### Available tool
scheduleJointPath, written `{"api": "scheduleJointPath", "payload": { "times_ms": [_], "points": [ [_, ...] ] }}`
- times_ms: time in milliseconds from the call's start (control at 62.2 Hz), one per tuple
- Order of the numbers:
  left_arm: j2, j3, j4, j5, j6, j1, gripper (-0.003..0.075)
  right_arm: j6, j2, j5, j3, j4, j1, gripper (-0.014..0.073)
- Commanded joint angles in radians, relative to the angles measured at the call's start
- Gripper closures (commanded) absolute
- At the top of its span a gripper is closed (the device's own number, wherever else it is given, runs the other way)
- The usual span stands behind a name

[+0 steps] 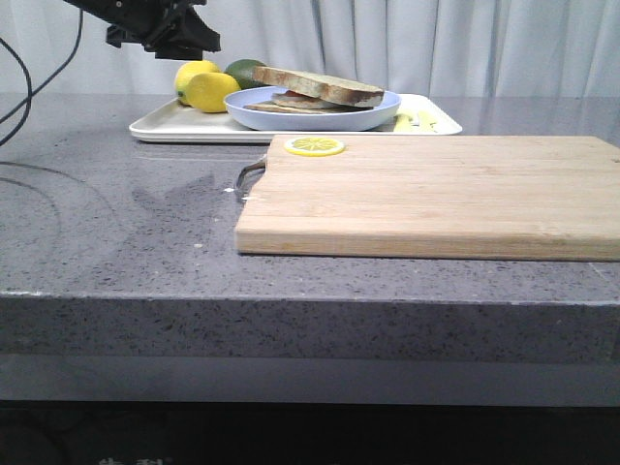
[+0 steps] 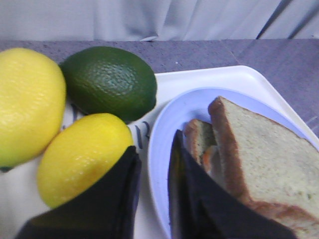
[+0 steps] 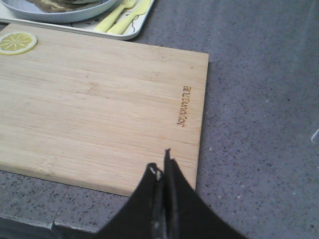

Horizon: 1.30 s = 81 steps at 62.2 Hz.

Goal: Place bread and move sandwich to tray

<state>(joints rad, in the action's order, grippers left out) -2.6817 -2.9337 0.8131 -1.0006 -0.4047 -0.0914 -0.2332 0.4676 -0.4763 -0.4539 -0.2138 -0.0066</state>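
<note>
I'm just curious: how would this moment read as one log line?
sandwich: on plate, on tray | left gripper: open, at plate | right gripper: shut, empty

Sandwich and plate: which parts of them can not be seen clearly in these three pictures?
- Sandwich filling: front view, hidden by the top bread slice and the plate rim.
- Plate's near side: left wrist view, covered by the left gripper.
- Plate's far half: right wrist view, cut off by the picture's edge.

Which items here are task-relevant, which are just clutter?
Task-relevant:
- thick brown-crusted top bread slice
- sandwich on round pale-blue plate
- flat white rectangular tray

Clutter:
- two yellow lemons
- dark green avocado
- wooden cutting board
- yellow lemon slice
- yellow plastic cutlery
</note>
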Motion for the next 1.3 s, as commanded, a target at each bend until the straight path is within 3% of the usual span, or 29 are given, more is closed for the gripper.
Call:
{"api": "scheduleJointPath", "payload": {
  "times_ms": [0,145,611,885,1287],
  "points": [
    [0.100,-0.122,0.134,0.018,0.006,-0.003,0.0734,-0.002,0.011,0.084,-0.027,-0.005,0.001,0.0703],
    [0.112,-0.122,0.244,-0.013,0.006,-0.003,0.0738,-0.002,0.011,0.084,-0.027,-0.005,0.001,0.0703],
    [0.241,-0.122,0.252,-0.223,0.011,-0.003,0.0738,-0.002,0.011,0.083,-0.027,-0.005,0.001,0.0703],
    [0.260,-0.122,0.264,-0.278,0.243,-0.013,0.0738,-0.002,0.011,0.069,-0.027,-0.005,0.001,0.0703],
    [0.404,-0.122,0.251,-0.278,0.319,-0.016,0.0738,-0.002,0.011,0.070,-0.027,-0.005,0.001,0.0703]
  ]
}}
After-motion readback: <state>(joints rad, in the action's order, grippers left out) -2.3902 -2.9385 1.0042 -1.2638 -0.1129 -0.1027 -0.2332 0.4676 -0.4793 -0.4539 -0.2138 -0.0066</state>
